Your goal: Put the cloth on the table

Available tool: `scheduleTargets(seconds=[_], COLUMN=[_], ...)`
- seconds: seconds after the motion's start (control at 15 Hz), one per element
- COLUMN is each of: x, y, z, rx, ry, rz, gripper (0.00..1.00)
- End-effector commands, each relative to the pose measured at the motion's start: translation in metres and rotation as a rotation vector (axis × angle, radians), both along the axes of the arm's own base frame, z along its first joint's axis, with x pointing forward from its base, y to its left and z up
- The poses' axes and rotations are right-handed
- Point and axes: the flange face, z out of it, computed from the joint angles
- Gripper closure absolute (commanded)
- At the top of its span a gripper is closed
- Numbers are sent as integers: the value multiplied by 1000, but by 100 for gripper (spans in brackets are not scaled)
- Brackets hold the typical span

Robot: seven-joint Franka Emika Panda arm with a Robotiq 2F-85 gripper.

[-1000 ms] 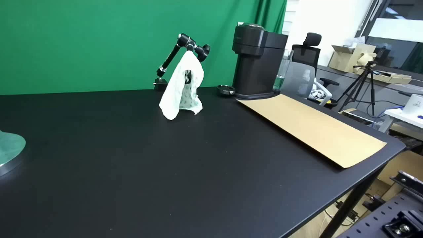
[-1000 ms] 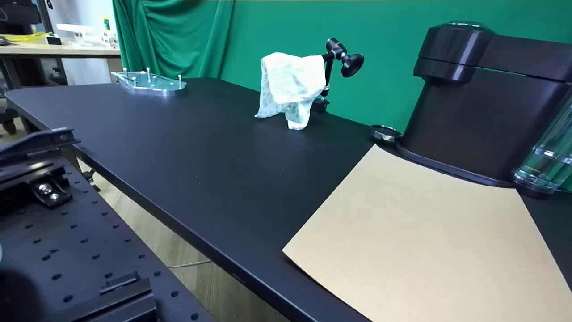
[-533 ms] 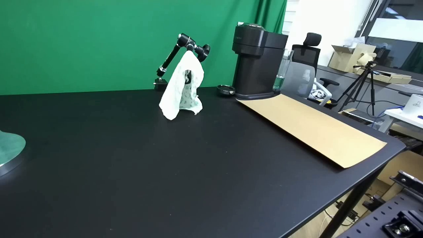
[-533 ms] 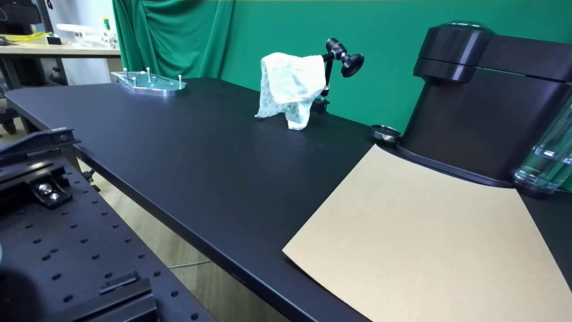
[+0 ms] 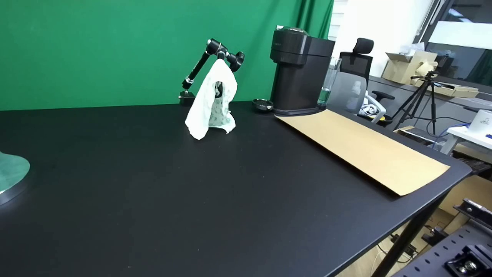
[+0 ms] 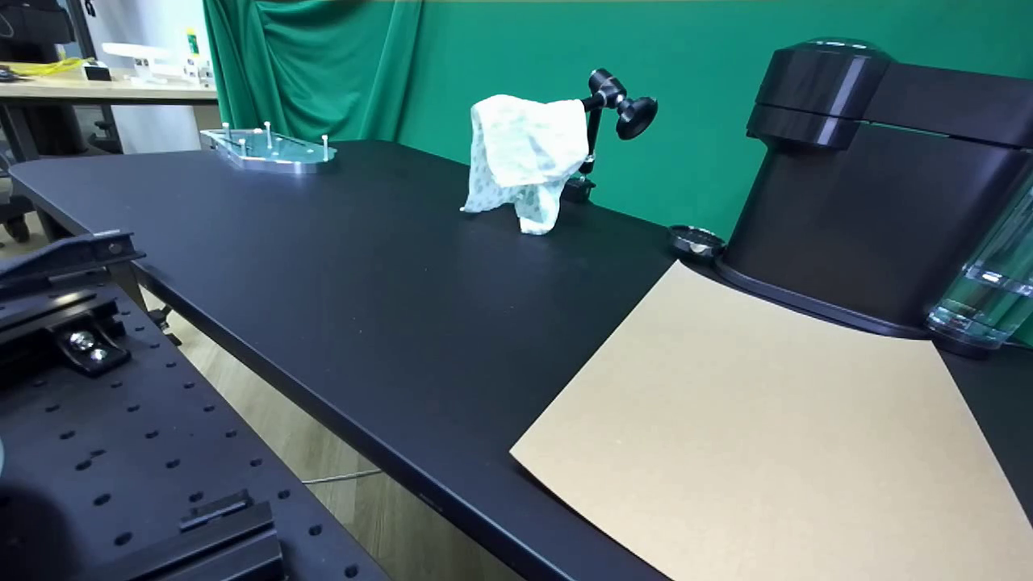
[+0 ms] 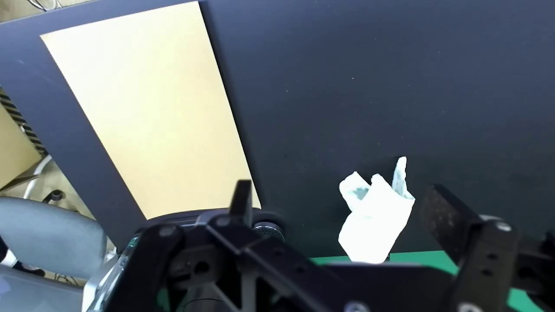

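Note:
The white cloth with a pale green pattern hangs draped over a black jointed stand in both exterior views: cloth (image 5: 207,100) (image 6: 529,149), stand (image 5: 198,69) (image 6: 635,119). I cannot tell whether its lower corners touch the black table (image 5: 153,184) (image 6: 347,274). In the wrist view the cloth (image 7: 375,223) shows from above, between the fingers in the picture but apart from them. My gripper (image 7: 340,190) is wide open and empty there. The gripper and arm are out of view in both exterior views. The stand is mostly hidden in the wrist view.
A black coffee machine (image 5: 298,71) (image 6: 871,210) stands beside the cloth, with a small round black dish (image 5: 262,105) (image 6: 696,240) at its base. A brown paper sheet (image 5: 365,150) (image 7: 151,112) lies along the table's end. A clear plate with posts (image 6: 274,157) sits farther off.

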Motion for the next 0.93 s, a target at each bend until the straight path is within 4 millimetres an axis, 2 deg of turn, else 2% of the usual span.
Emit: scheduleTargets(seconds=[0.0,0.2,0.53,0.67,0.87], x=[20,54,131,158,197], y=[-14,-35,-61,-60,-42], z=[-10,-27,-72,-88,-104], rx=[28,57,127,163,219], ry=[5,-5,13,22,40], rz=[-36,-50,25,70,166], gripper=[0,0,0,0,0])
